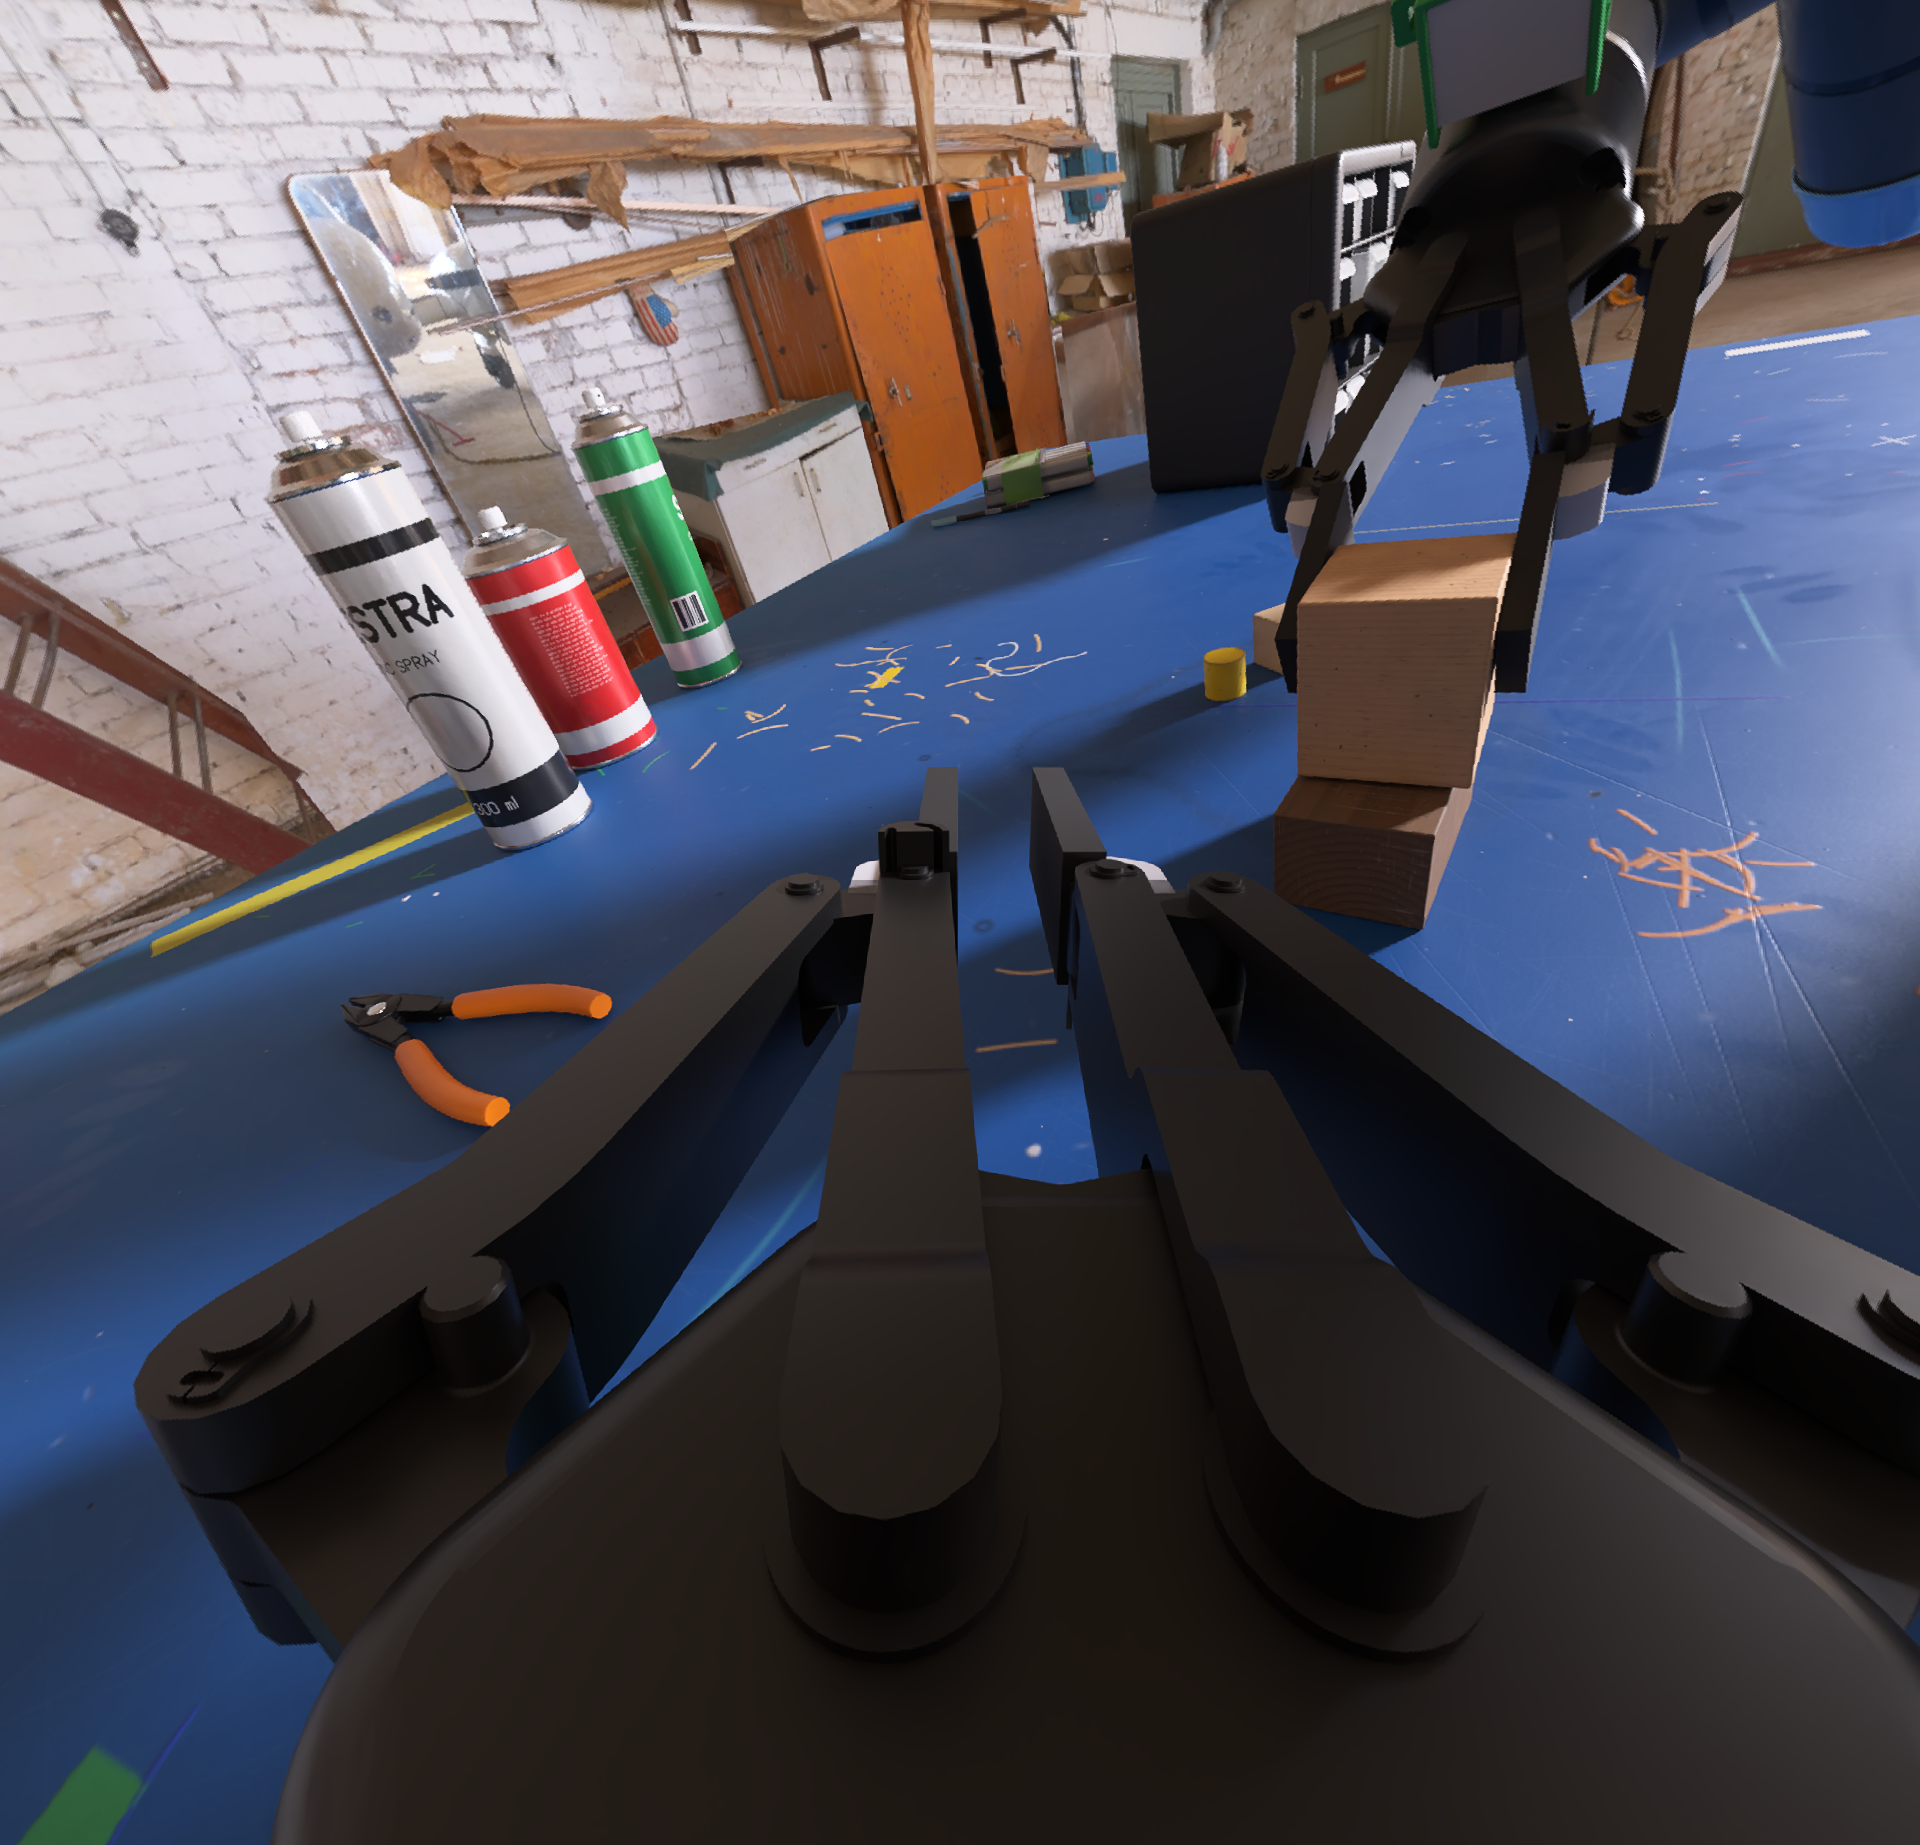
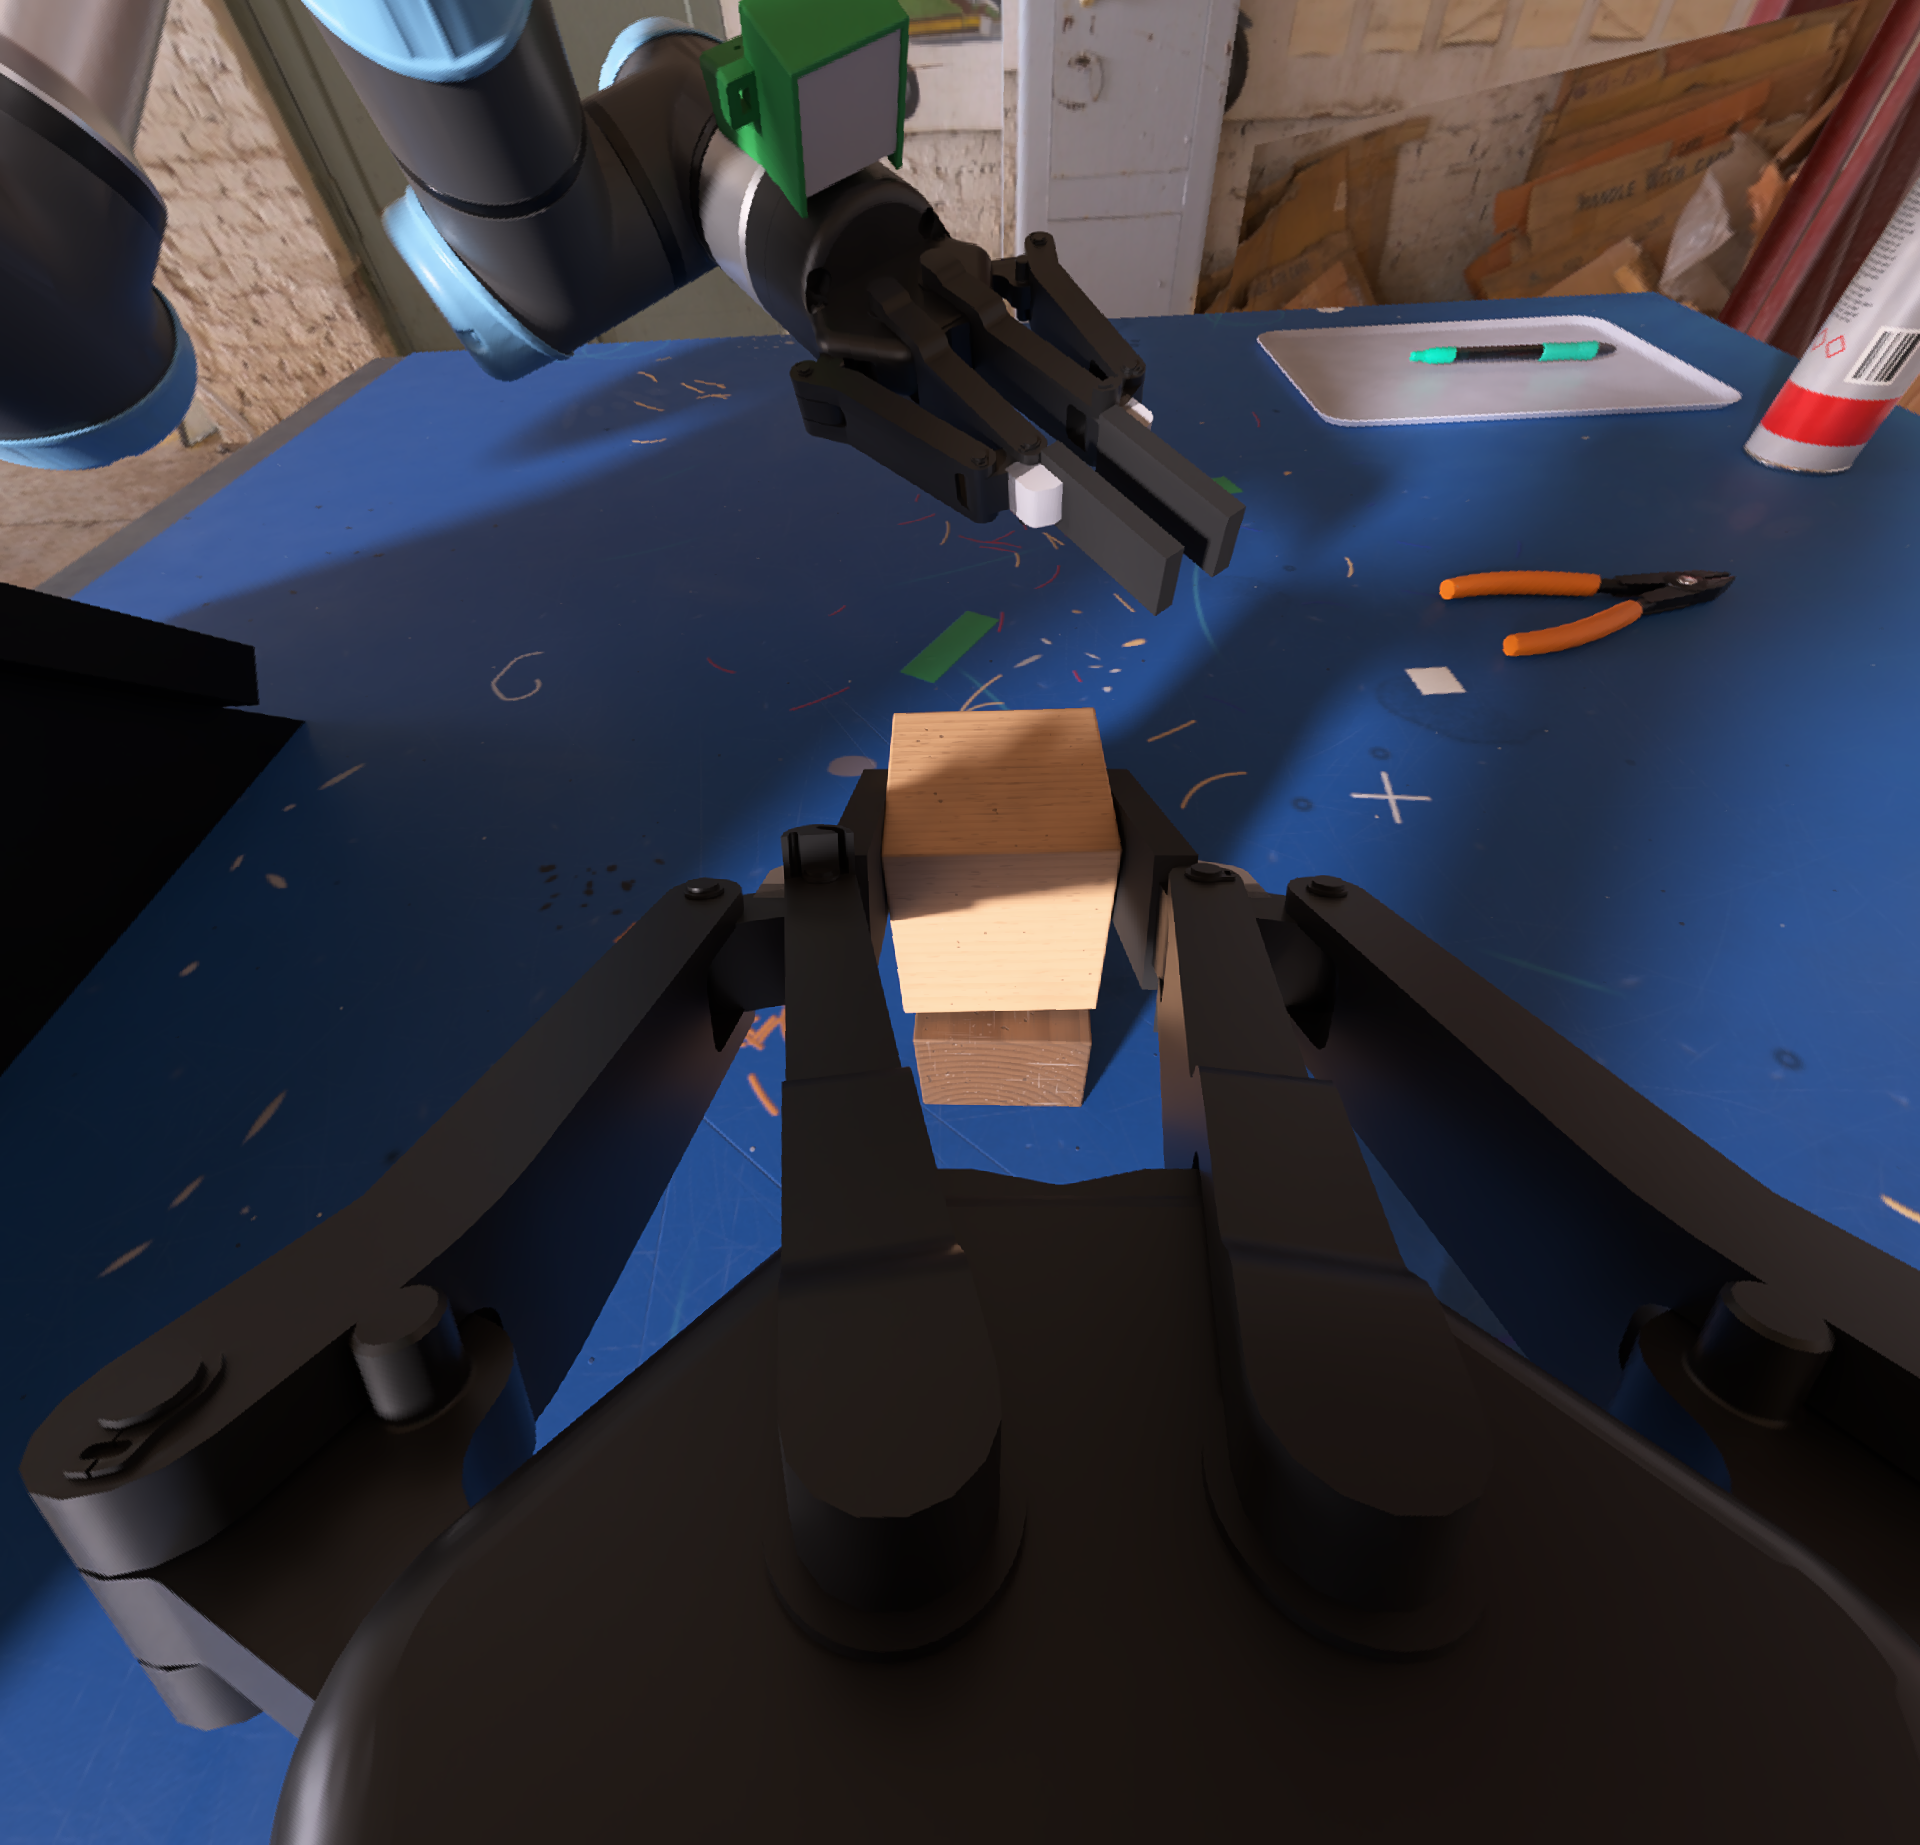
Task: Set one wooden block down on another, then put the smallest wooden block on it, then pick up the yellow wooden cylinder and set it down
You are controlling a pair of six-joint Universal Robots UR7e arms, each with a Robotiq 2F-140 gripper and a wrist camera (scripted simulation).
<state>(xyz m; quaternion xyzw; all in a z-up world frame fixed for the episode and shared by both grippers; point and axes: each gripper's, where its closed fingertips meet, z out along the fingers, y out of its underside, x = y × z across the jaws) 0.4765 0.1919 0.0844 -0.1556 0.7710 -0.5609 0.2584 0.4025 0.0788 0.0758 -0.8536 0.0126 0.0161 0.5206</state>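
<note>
My right gripper (image 2: 1000,860) is shut on a light wooden block (image 2: 997,819). It holds the block on top of a darker wooden block (image 2: 1003,1063) that stands on the blue table (image 2: 520,860). In the left wrist view the light block (image 1: 1392,652) rests tilted on the darker block (image 1: 1351,850), with the right gripper (image 1: 1400,657) around it. A smaller wooden block (image 1: 1268,637) peeks out behind them. The yellow cylinder (image 1: 1224,673) stands upright beside it. My left gripper (image 1: 995,808) is slightly open and empty, hovering low left of the stack; it also shows in the right wrist view (image 2: 1184,548).
Three spray cans, white (image 1: 436,632), red (image 1: 561,642) and green (image 1: 655,538), stand at the left. Orange-handled pliers (image 1: 457,1047) lie near my left gripper. A black box (image 1: 1226,330) stands behind the stack. A white tray (image 2: 1351,382) holding a pen (image 2: 1507,353) is far off.
</note>
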